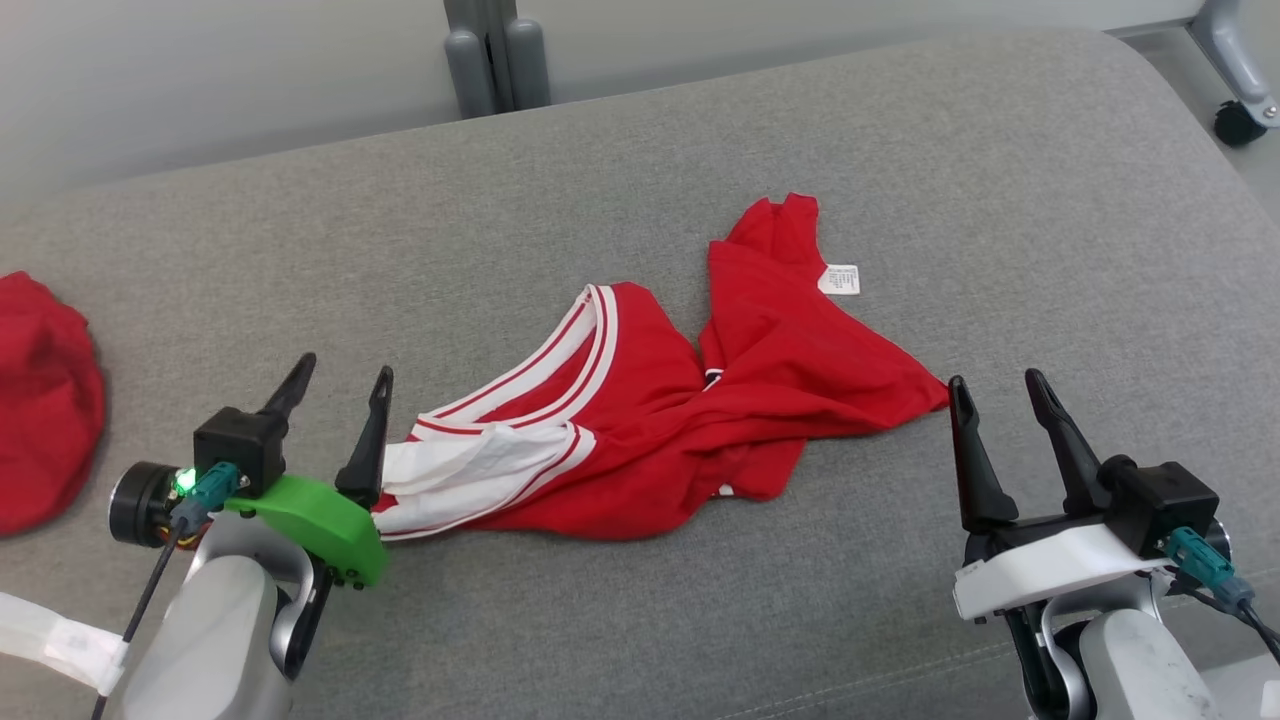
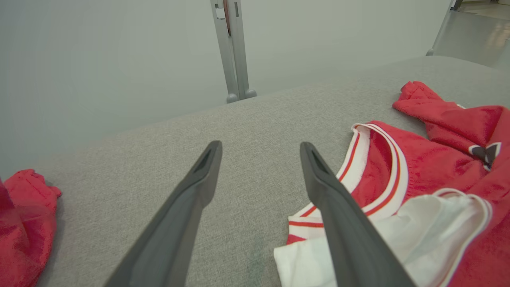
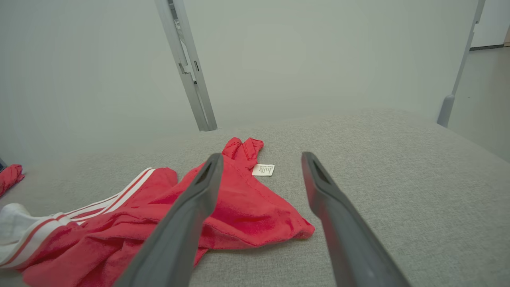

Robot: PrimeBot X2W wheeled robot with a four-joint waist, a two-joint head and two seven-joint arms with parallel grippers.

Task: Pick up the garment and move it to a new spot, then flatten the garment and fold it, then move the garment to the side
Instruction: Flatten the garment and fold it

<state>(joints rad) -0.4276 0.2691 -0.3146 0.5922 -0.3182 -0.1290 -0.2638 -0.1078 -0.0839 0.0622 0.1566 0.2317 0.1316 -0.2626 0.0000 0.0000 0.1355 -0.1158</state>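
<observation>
Closest to the lens, two pale forearms, each ending in a gripper. Left gripper (image 1: 345, 366) at lower left on a green bracket, dark fingers spread wide, nothing between them. Inner finger right at the white-striped end of the garment (image 1: 700, 420); contact impossible to tell. Right gripper (image 1: 995, 379) at lower right on a white bracket, fingers likewise spread apart and empty, tips just beside the red corner of the cloth.

Across the middle of the desk (image 1: 640, 160), the crumpled red garment with white-and-red striped trim, lying crookedly from one gripper to the other, one twisted end pointing toward the far edge. White care label (image 1: 840, 279) flat on the surface beside that end. Small dark mark among the centre folds.

Desk covered in grey woven fabric, padded in look, far corner rounded, a stitched seam along the near edge at lower right. At the left edge of the head view, a second heap of red cloth (image 1: 45, 400), well apart from the garment.

Beyond the desk, a plain pale wall (image 1: 200, 70) with a grey metal post (image 1: 497, 50) on rounded feet just behind the far edge. At upper right, another grey frame leg on a black caster (image 1: 1238, 122), over a pale glossy floor (image 2: 474, 36).
</observation>
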